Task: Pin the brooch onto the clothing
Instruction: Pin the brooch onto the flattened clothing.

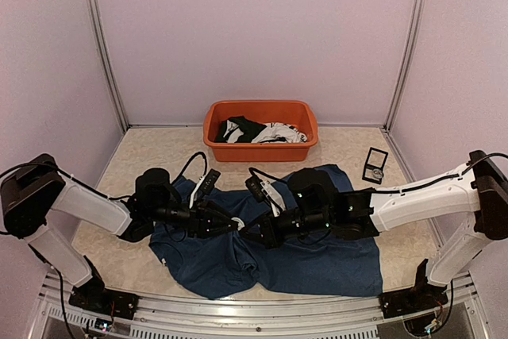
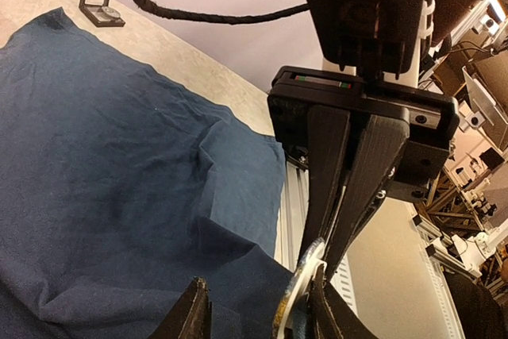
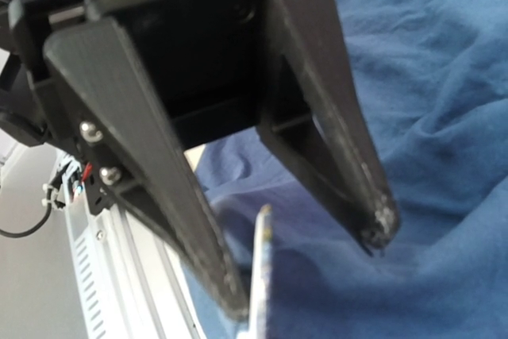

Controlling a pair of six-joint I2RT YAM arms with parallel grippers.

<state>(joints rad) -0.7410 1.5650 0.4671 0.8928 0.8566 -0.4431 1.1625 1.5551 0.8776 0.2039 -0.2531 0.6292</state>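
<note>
The dark navy-blue short-sleeved T-shirt (image 1: 317,263) lies rumpled over the near middle of the beige speckled table (image 1: 159,152), and both arms meet above its left-centre. The right gripper (image 2: 319,250) is closed, pinching the rim of the thin round white-edged brooch (image 2: 295,295). The left gripper (image 3: 305,269) has its jaws apart either side of that disc, unclamped. The small black-framed box (image 1: 375,166) at far right is too small to read.

The thin round pale-edged brooch (image 2: 292,303) ran off the bottom edge in both wrist views, edge-on, its face hidden, a mere speck from above
</note>
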